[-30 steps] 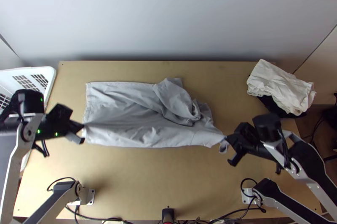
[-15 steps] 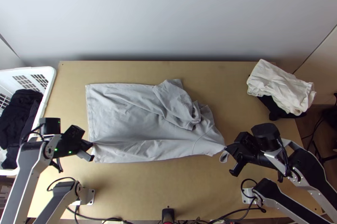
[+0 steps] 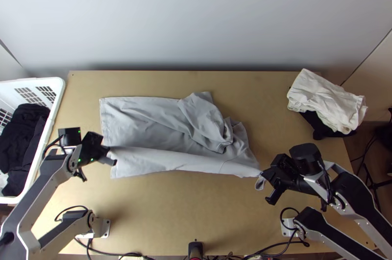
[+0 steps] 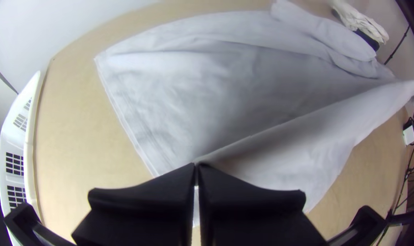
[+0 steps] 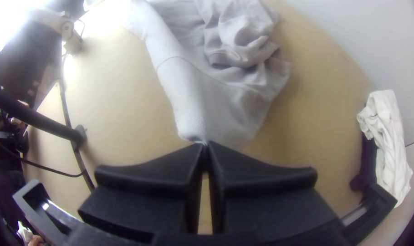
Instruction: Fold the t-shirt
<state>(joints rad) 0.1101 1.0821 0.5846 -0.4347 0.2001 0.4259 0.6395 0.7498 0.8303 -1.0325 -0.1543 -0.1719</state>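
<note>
wooden table (image 3: 196,211) | pale wall (image 3: 196,20) behind | white basket (image 3: 59,88) beside | left hand (image 3: 112,156), right hand (image 3: 263,174) pinched closed on t-shirt (image 3: 142,123)

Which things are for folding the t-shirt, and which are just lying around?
For the job:
- grey t-shirt
- left gripper, pinching its near edge
- right gripper, pinching it too

Just lying around:
- white basket with dark clothes inside
- white cloth on black cloth
</note>
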